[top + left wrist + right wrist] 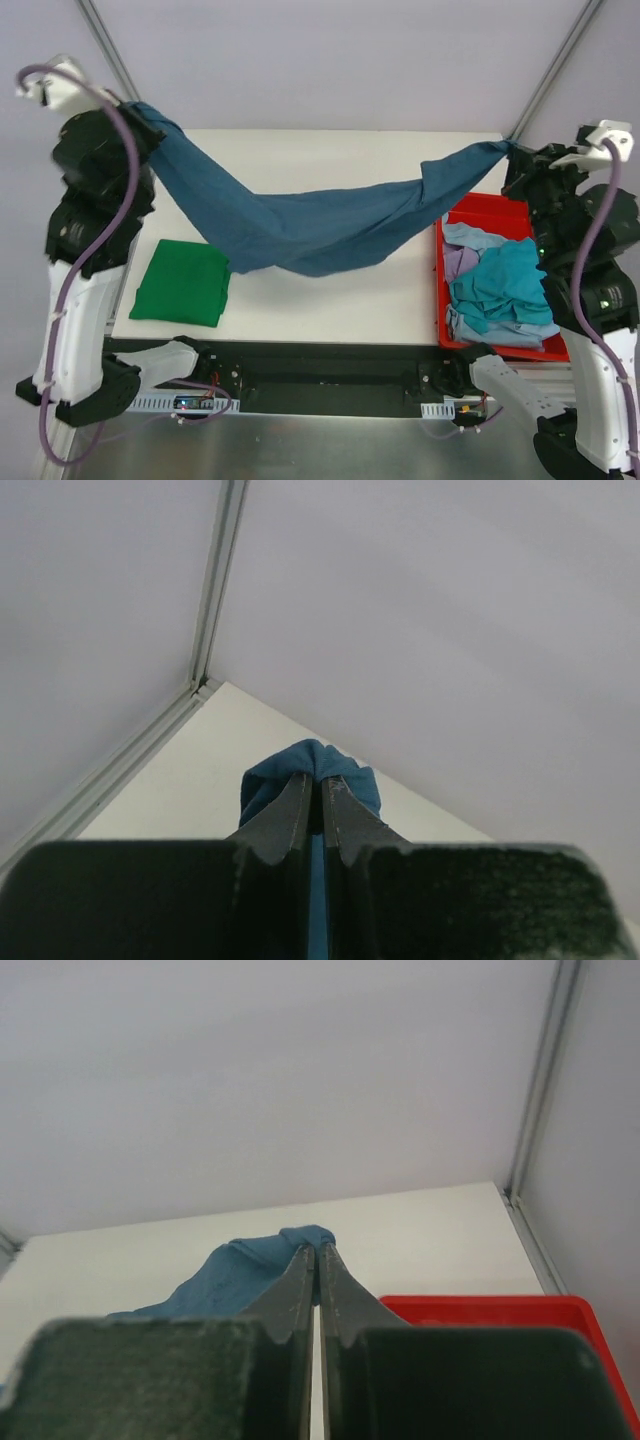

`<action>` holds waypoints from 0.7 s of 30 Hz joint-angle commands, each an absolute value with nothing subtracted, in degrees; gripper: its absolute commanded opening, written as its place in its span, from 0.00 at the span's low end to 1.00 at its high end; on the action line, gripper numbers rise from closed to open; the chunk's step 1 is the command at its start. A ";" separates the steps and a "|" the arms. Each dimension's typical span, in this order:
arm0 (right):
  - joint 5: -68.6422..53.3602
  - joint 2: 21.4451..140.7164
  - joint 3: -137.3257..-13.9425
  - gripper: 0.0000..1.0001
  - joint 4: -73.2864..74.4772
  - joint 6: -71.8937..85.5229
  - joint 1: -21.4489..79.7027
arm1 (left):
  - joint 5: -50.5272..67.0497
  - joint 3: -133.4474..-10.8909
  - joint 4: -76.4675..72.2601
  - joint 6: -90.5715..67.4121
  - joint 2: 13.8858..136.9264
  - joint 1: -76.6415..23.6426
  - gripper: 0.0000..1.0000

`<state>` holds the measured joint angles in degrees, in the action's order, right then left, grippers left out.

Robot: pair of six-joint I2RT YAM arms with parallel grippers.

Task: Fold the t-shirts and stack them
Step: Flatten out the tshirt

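A dark teal-blue t-shirt [300, 225] hangs stretched between both arms above the white table [330, 300], sagging in the middle but clear of the tabletop. My left gripper [140, 108] is shut on one end of it at the far left; cloth bunches at its tips [315, 765]. My right gripper [512, 150] is shut on the other end at the far right, with cloth at its tips [300, 1240]. A bright green t-shirt [183, 283] lies folded at the near left of the table. Several more t-shirts [500, 290], teal, light blue and lavender, lie crumpled in the bin.
A red plastic bin [490, 212] stands on the right side of the table, its rim also in the right wrist view [480, 1308]. Grey frame posts rise at the back left [110, 50] and back right [560, 60] corners.
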<state>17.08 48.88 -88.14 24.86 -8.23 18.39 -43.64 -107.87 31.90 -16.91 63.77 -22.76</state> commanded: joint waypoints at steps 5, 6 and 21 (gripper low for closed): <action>28.13 59.04 -73.31 0.00 25.05 -6.78 13.90 | -26.58 -102.83 31.20 -21.00 89.43 -17.15 0.00; 26.73 61.06 -72.08 0.00 24.70 -5.72 12.06 | -20.80 -104.14 31.55 -21.18 93.91 -16.09 0.00; 13.80 70.40 -66.63 0.00 23.29 -3.87 8.88 | 5.25 -103.06 44.13 -24.07 106.99 -15.29 0.86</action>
